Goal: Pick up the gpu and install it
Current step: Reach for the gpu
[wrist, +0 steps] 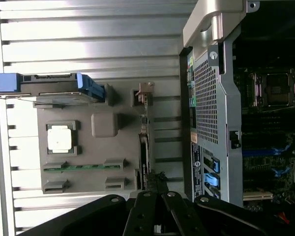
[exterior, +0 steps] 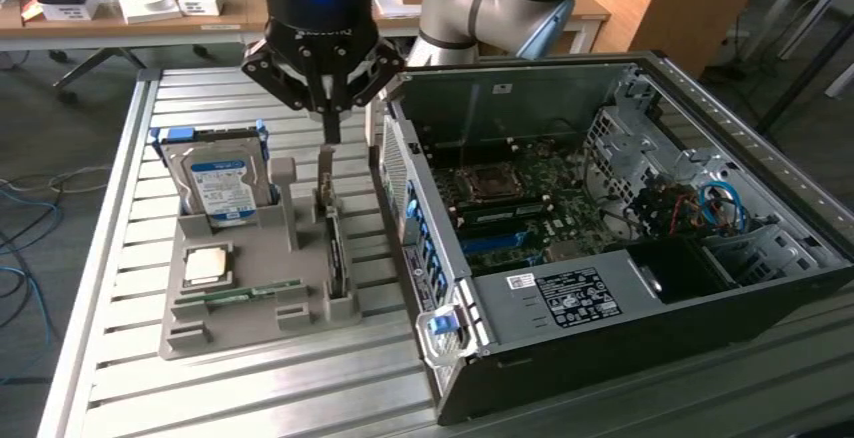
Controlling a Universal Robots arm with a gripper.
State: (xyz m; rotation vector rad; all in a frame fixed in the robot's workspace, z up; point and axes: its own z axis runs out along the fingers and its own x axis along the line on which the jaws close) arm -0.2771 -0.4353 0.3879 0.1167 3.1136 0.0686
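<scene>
The gpu (exterior: 334,250) is a thin dark card standing on edge in a slot of the grey holder (exterior: 247,330), next to the open computer case (exterior: 574,293). In the wrist view the gpu (wrist: 144,147) shows edge-on as a narrow dark strip. My gripper (exterior: 331,134) hangs well above the card, nearer its near end, away from its metal bracket, with the fingers shut together and pointing down. In the wrist view the gripper (wrist: 155,191) sits over one end of the card. I cannot make out anything held between the fingers.
The holder also carries a silver hard drive (exterior: 220,183) with a blue-white label, a square processor (exterior: 207,266) and a green memory stick (exterior: 238,295). The case lies open with its motherboard (exterior: 534,198) exposed. All stand on a slatted metal table (exterior: 120,258).
</scene>
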